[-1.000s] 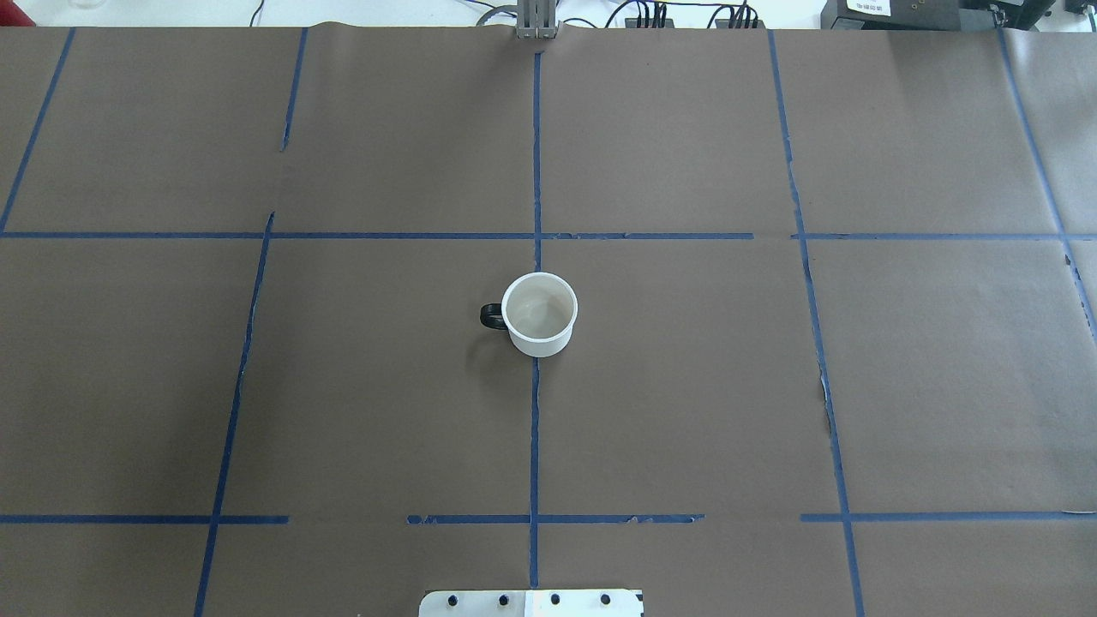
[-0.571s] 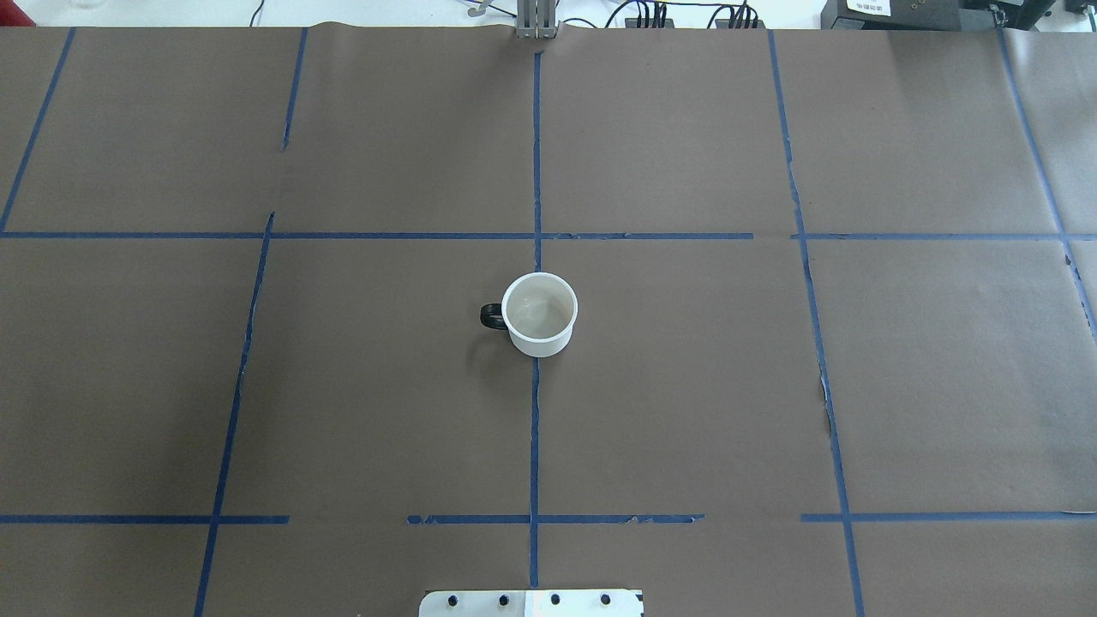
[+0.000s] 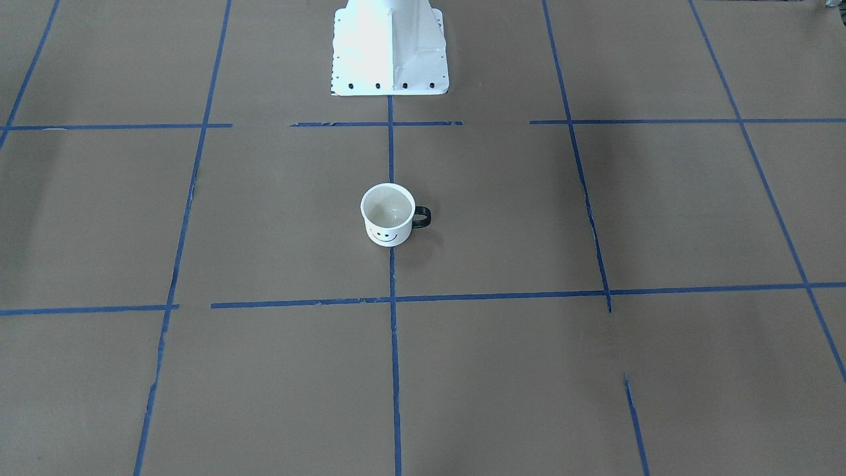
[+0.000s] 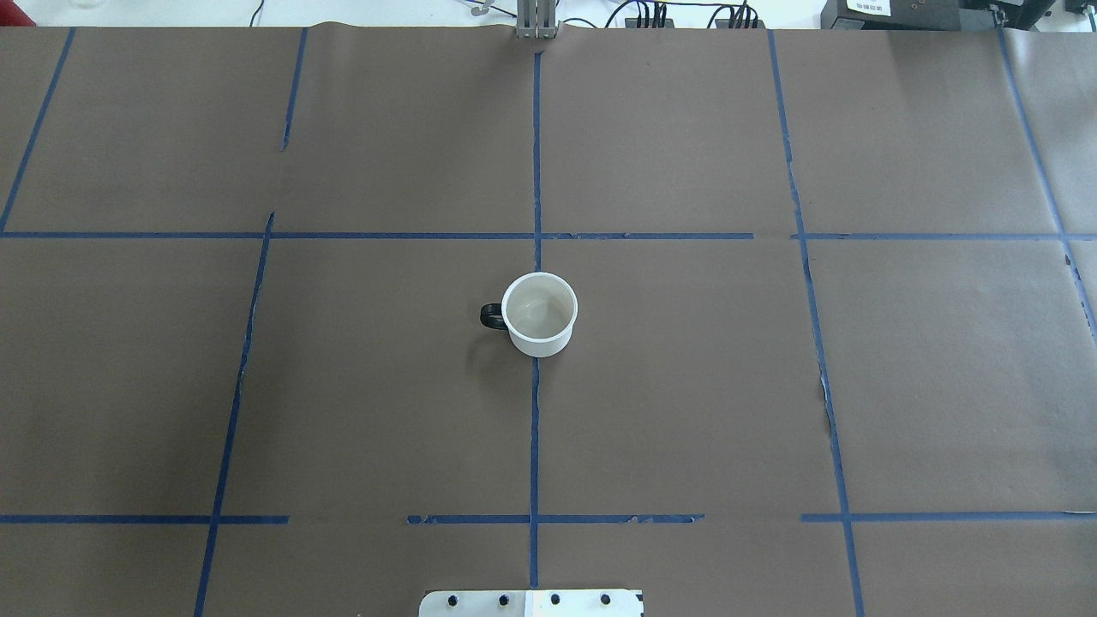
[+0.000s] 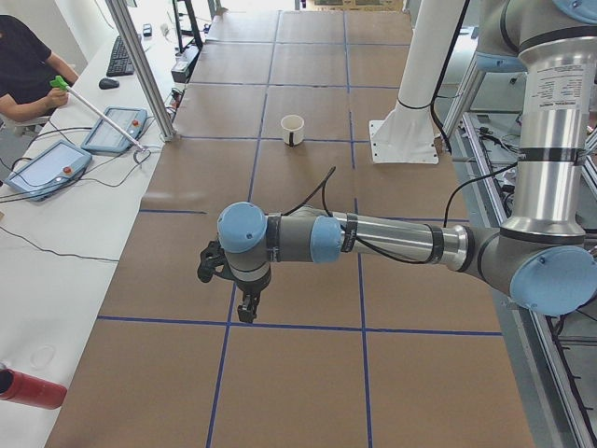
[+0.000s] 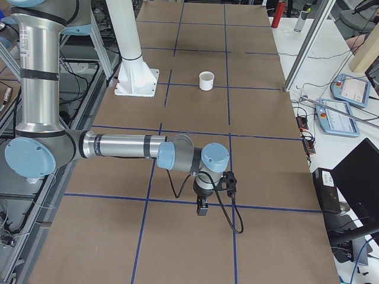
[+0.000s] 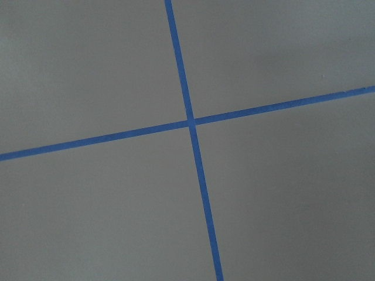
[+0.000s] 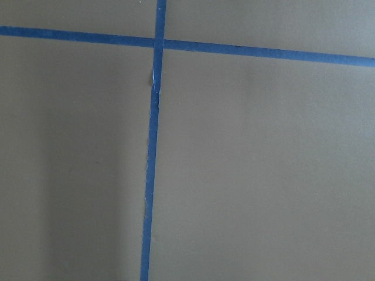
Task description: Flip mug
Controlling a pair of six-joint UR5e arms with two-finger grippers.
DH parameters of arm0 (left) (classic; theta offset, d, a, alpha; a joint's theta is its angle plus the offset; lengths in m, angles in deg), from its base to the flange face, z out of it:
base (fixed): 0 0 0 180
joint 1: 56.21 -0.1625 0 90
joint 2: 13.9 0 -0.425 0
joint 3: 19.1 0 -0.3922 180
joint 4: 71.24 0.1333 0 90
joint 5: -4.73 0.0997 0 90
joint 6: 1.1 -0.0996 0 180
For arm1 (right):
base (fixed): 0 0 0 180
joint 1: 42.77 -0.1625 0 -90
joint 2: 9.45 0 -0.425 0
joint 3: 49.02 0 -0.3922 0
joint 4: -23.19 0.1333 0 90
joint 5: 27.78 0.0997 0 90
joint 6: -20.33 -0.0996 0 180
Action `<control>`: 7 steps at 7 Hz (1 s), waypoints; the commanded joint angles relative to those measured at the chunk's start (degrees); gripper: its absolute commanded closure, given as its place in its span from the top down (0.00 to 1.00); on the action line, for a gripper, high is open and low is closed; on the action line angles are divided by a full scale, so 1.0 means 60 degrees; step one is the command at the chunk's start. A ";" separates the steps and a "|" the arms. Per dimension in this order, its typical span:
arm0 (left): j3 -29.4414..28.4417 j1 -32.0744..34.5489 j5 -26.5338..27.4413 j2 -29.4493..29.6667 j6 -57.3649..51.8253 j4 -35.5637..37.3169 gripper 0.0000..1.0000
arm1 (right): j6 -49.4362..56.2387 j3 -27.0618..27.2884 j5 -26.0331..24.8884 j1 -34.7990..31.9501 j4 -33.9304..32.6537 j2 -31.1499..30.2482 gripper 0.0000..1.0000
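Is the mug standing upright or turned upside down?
Upright. The mug shows its open mouth and empty inside from above, and its smiley face reads the right way up in the front view.

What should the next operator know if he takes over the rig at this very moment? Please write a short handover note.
Left gripper: over the table near its left end, far from the mug; open or shut cannot be told.
Right gripper: the same near the right end; state cannot be told.
Mug: upright at the table's centre on the blue tape line, mouth up, handle toward the robot's left, touched by neither gripper.
Done: nothing yet.
Left: approach, grasp and flip the mug.
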 commanded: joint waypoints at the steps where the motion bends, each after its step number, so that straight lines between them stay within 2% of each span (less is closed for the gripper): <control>1: 0.0252 0.0012 -0.0060 -0.0017 0.0110 0.0384 1.00 | 0.0000 0.0000 0.0000 0.0000 0.0000 0.0000 1.00; 7: 0.0106 0.0013 -0.0119 -0.0120 0.0082 0.0296 1.00 | 0.0000 0.0000 0.0000 0.0000 0.0000 0.0000 1.00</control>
